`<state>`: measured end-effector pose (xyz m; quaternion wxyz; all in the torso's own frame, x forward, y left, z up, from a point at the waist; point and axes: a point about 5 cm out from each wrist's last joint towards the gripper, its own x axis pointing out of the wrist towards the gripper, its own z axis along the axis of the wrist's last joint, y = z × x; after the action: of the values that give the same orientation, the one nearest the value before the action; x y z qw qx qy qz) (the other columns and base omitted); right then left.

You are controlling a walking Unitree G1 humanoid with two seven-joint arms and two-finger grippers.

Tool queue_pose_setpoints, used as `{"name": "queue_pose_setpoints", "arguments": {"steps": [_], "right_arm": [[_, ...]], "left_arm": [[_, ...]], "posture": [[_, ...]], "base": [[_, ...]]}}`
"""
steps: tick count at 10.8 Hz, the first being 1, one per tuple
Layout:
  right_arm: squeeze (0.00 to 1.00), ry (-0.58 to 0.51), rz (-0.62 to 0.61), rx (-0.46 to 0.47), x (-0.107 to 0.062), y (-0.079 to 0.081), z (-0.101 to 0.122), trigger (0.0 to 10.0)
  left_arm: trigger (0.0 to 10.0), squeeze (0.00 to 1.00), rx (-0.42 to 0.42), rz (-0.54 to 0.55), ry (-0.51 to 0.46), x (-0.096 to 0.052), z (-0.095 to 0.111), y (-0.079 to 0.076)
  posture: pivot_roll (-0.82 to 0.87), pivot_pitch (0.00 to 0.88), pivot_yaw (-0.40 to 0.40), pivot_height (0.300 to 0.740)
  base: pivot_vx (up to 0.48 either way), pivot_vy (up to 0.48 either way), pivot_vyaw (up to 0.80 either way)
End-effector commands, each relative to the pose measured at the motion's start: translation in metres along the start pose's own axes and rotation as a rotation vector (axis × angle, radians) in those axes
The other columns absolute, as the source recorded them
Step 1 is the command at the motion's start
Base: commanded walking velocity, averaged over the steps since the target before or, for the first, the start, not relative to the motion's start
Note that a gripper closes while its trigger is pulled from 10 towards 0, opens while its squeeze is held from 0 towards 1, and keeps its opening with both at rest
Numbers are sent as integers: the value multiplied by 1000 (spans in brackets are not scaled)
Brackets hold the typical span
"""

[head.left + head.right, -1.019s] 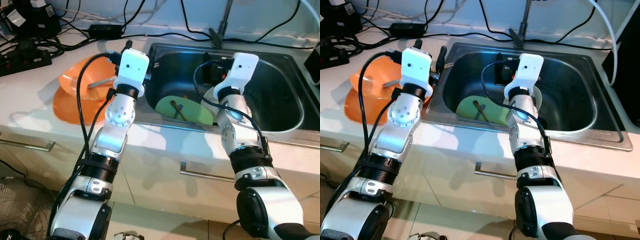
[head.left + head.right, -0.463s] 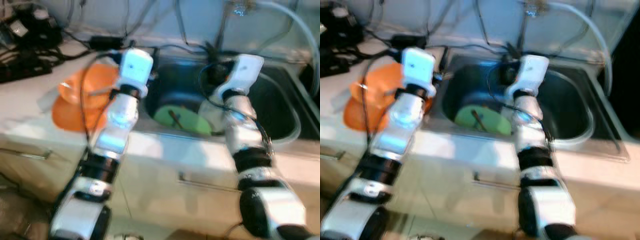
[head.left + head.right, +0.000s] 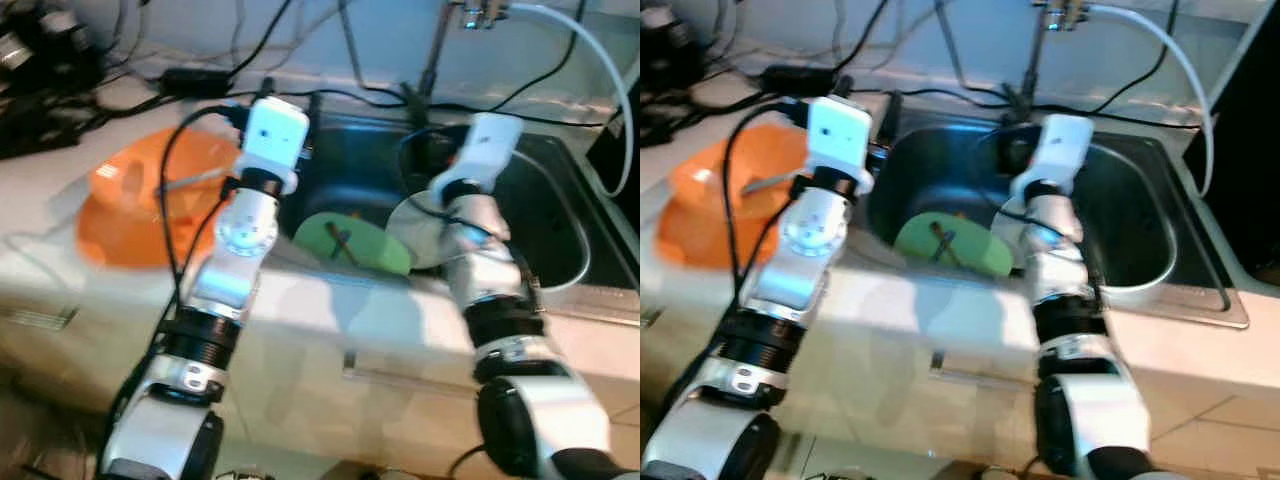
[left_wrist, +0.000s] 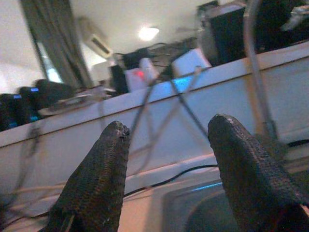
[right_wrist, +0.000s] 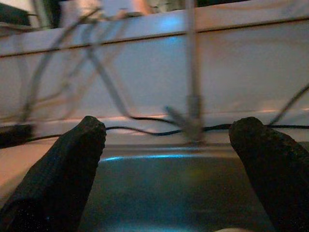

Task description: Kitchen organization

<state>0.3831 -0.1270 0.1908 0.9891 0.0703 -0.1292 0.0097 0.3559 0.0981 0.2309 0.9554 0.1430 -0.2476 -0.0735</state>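
A green plate (image 3: 350, 243) leans in the steel sink (image 3: 560, 200) with a brown utensil (image 3: 337, 240) lying on it. A pale silver plate (image 3: 425, 225) rests beside it, partly behind my right forearm. On the counter to the left sits an orange bowl (image 3: 130, 185) on an orange plate (image 3: 120, 235), with a grey spoon (image 3: 190, 180) in the bowl. My left gripper (image 4: 169, 125) is open over the sink's left rim. My right gripper (image 5: 171, 123) is open above the basin, facing the faucet (image 5: 192, 111). Neither holds anything.
Black cables and a power adapter (image 3: 190, 78) run along the back of the counter. A white hose (image 3: 600, 50) curves from the faucet (image 3: 432, 60) to the right. A dark appliance (image 3: 1250, 150) stands at the far right. Drawer handles (image 3: 400, 375) line the cabinet front below.
The whole picture has shifted and blurred, so the camera moved. Both arms keep the same pose over the sink, and the dishes lie where they were.
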Motion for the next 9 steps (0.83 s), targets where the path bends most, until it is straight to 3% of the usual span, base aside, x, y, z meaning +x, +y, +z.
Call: {"name": "queue_pose_setpoints", "arguments": {"steps": [1, 3, 4, 5, 7, 8, 9], "right_arm": [[0, -19, -3, 0, 2, -1, 6, 10000], [0, -15, -1, 2, 2, -1, 4, 10000], [0, -14, -1, 4, 2, 0, 4, 10000], [0, -15, 0, 4, 1, 0, 4, 10000], [0, -14, -4, 5, 0, -1, 3, 10000], [0, -12, -4, 5, 0, 0, 2, 10000], [0, -8, -1, 7, 0, 1, 1, 10000]], "left_arm": [[10000, 0, 2, 3, -8, 0, 2, 1], [10000, 0, 12, -59, -7, 0, 2, -2], [10000, 0, 86, -203, 25, -1, -2, -8], [10000, 0, 153, -253, 52, -3, -8, -7], [10000, 0, 285, -287, 119, -5, -19, 0], [10000, 0, 408, -290, 162, -3, -24, 6], [10000, 0, 450, -287, 168, 0, -24, 7]], "posture": [[91, 0, -14, 740], [94, 0, -14, 740], [97, 0, -13, 740], [93, 0, -9, 740], [92, 0, -7, 740], [97, 0, -7, 740], [97, 0, -7, 740]], "base": [[0, 0, 0], [0, 0, 0], [0, 0, 0], [0, 0, 0], [0, 0, 0], [0, 0, 0], [0, 0, 0]]}}
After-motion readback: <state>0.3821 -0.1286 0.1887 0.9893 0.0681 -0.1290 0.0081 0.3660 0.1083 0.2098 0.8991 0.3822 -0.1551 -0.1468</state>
